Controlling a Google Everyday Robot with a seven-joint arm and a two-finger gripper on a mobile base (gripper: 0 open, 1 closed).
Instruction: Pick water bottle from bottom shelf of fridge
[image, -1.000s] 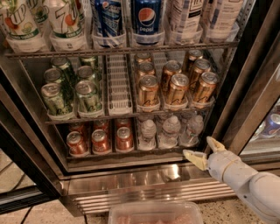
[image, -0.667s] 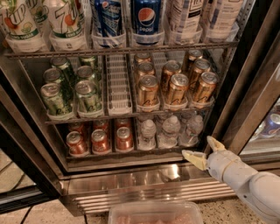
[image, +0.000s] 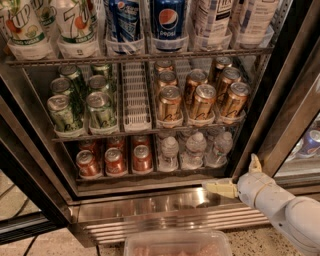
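Three water bottles, clear with white caps, stand on the right half of the bottom shelf (image: 125, 178) of the fridge (image: 165, 212): one at the left (image: 170, 152), one in the middle (image: 195, 150), one at the right (image: 220, 147). My gripper (image: 236, 175) is outside the fridge at the lower right, just below and to the right of the rightmost bottle. It is open, with one tan finger (image: 219, 188) pointing left over the steel sill and the other (image: 255, 164) pointing up. It holds nothing and touches no bottle.
Orange-red cans (image: 114, 160) fill the bottom shelf's left half. Green cans (image: 80, 107) and gold cans (image: 200, 100) sit on the tier above, tall soda bottles (image: 167, 22) on top. The black-edged door frame (image: 285, 100) stands close on the right. A clear tub (image: 177, 243) lies below.
The gripper has opened wider. The bottles and cans have not moved.
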